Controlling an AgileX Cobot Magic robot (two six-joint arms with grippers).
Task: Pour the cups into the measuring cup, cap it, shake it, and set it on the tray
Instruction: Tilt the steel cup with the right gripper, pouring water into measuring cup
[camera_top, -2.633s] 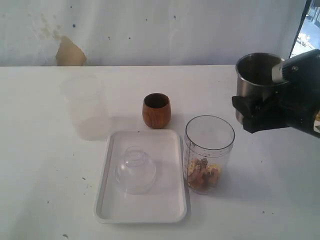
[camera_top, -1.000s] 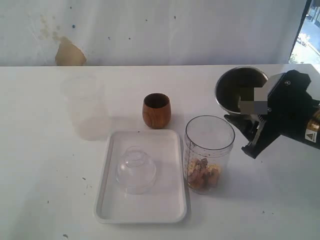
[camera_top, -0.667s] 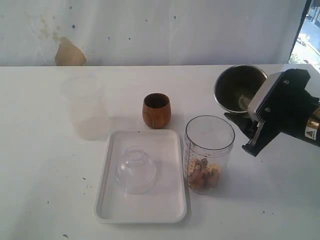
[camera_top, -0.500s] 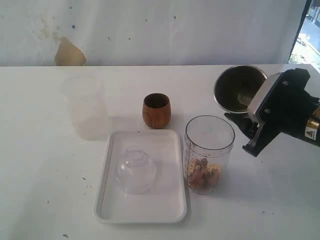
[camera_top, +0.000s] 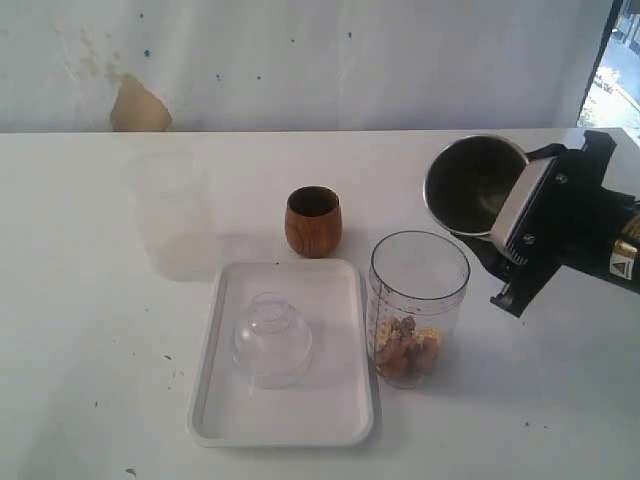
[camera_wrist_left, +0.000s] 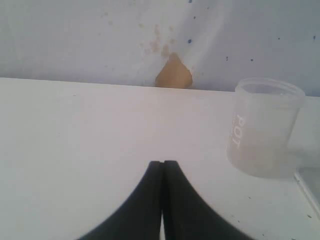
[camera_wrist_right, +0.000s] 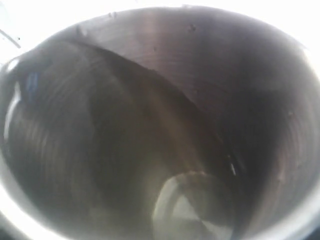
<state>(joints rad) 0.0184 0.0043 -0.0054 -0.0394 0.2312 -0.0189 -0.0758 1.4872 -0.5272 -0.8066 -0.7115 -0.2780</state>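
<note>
My right gripper (camera_top: 505, 222) is shut on the steel tumbler (camera_top: 472, 185), holding it in the air, tipped with its mouth turned toward the measuring cup (camera_top: 418, 305). The tumbler's dark inside (camera_wrist_right: 150, 125) fills the right wrist view and hides the jaws. The measuring cup stands open just right of the tray (camera_top: 340, 420) with brown and yellow bits at its bottom. The wooden cup (camera_top: 313, 221) stands upright behind the tray. My left gripper (camera_wrist_left: 163, 163) is shut on nothing above bare table and is out of the exterior view.
A clear dome lid (camera_top: 271, 338) rests on the white tray. A frosted plastic cup (camera_top: 170, 212) stands at the left, the same frosted plastic cup (camera_wrist_left: 262, 127) showing in the left wrist view. A wall with a tan patch (camera_top: 139, 105) backs the table.
The right gripper has rolled the steel tumbler from upright to tipped and carried it left and lower, toward the measuring cup's rim. Nothing else has moved.
</note>
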